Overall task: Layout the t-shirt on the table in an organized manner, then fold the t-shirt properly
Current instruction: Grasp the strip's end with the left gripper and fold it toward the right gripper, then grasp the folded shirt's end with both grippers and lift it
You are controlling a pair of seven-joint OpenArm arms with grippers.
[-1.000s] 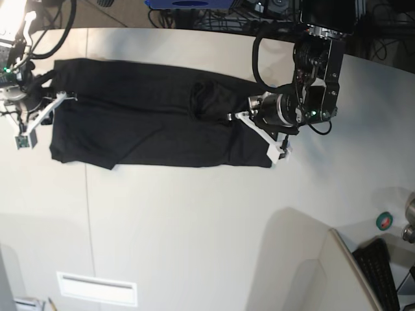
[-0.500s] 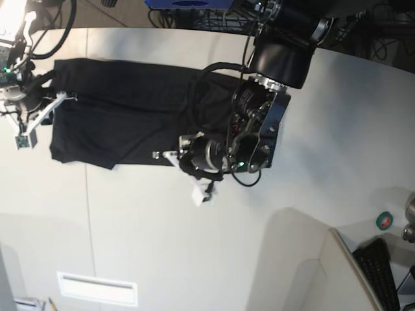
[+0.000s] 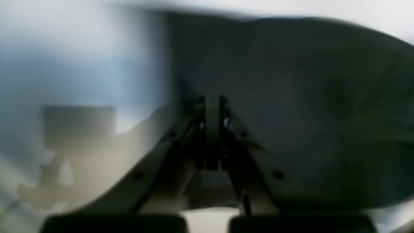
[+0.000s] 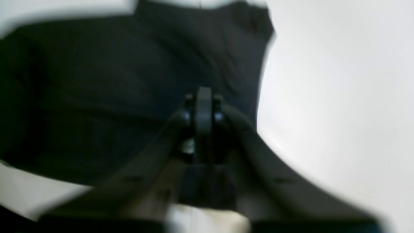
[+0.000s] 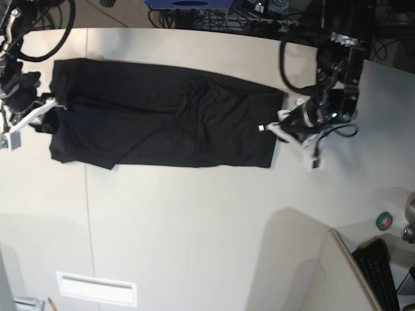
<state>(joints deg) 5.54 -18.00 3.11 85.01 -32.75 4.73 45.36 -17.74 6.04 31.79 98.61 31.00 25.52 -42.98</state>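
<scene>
A green-rimmed disc [image 5: 385, 221] and a black keyboard [image 5: 382, 272] lie well below the left tool; cables [image 5: 214, 16] and a blue object [image 5: 188, 4] sit above.

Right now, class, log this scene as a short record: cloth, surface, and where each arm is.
cloth: black t-shirt, folded into a long band, plain side up
surface: off-white table
left gripper: at the band's end on the base view's right, jaws shut
right gripper: at the opposite end; jaw state unclear
other items: keyboard, green-rimmed round object
</scene>
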